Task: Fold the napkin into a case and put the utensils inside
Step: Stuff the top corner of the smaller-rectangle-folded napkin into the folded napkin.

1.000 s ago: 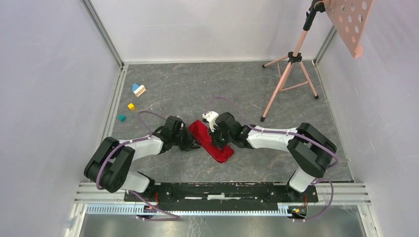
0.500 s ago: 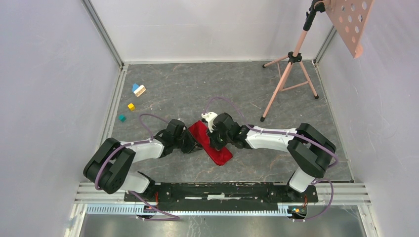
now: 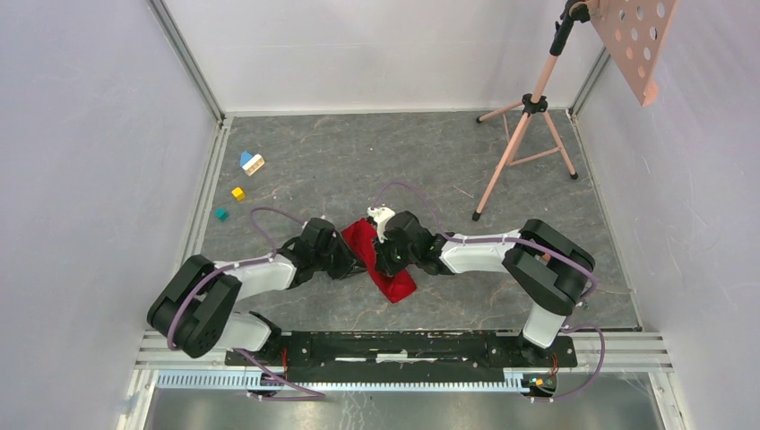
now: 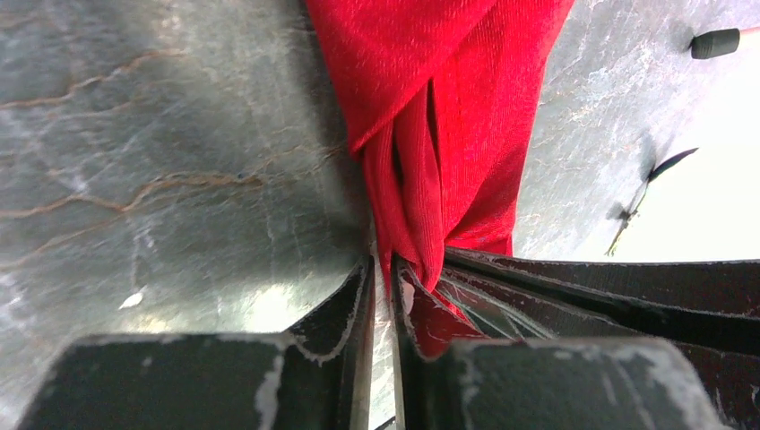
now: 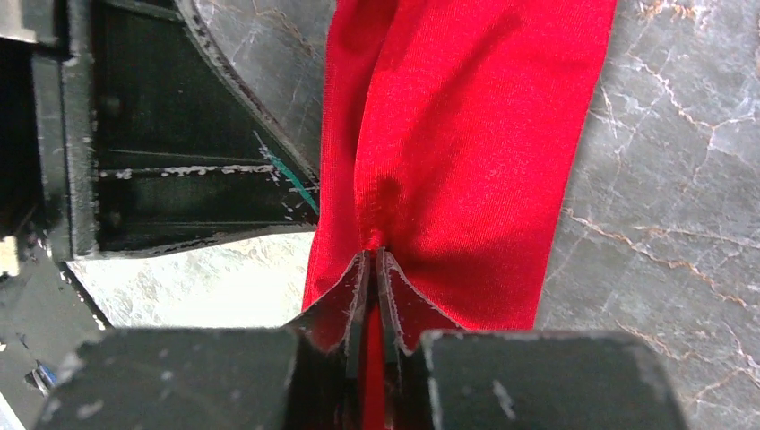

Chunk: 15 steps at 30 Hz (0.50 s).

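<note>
The red napkin [image 3: 395,282] lies near the middle of the marbled grey table [image 3: 358,170], already gathered into a narrow strip that runs diagonally between the two arms, so the folding looks partly done. The left gripper [image 4: 383,273] has its fingers slightly apart beside a bunched corner of the cloth; its wrist view shows several layers and loose pleats meeting near the fingertips. The right gripper [image 5: 369,260] is clamped on a fold of the napkin, the fabric running away from its fingertips as a smooth doubled band over the table. From above the two grippers sit close together over the strip, one at each long side. Whether the cloth already forms a proper case with an open pocket cannot be told, since the grippers cover its middle and the edges look uneven. No utensils show in any view, so none appear to be inside yet, and fetching and inserting them seems to be what is left after the fold is finished. A few small toy blocks [image 3: 252,163] lie well apart at the far left, and a tripod stand [image 3: 524,134] stands at the far right.
</note>
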Available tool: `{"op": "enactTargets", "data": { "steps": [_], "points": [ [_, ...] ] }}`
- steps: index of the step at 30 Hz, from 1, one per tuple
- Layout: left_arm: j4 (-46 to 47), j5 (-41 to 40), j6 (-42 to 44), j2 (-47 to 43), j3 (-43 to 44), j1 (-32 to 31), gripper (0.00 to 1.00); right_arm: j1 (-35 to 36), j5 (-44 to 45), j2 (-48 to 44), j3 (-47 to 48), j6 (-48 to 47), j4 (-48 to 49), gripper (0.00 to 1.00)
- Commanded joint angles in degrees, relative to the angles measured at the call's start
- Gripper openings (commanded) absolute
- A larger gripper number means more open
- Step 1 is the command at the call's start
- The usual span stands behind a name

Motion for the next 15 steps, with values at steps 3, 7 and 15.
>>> {"op": "enactTargets", "data": {
  "steps": [3,7,15],
  "points": [
    [-12.59,-5.06,5.19,-10.67,2.03,4.24,0.40,0.42,0.91,2.15,-1.90,0.39,1.08,0.11],
    [-23.82,-11.35,12.33,-14.42,8.68,7.50,0.65,0.41,0.82,1.98,-2.25,-0.02,1.36,0.11],
    [-27.96,-13.32,18.79,-1.96,21.45,6.90,0.74,0.45,0.33,1.62,-1.93,-0.72,1.70,0.10]
  ]
}}
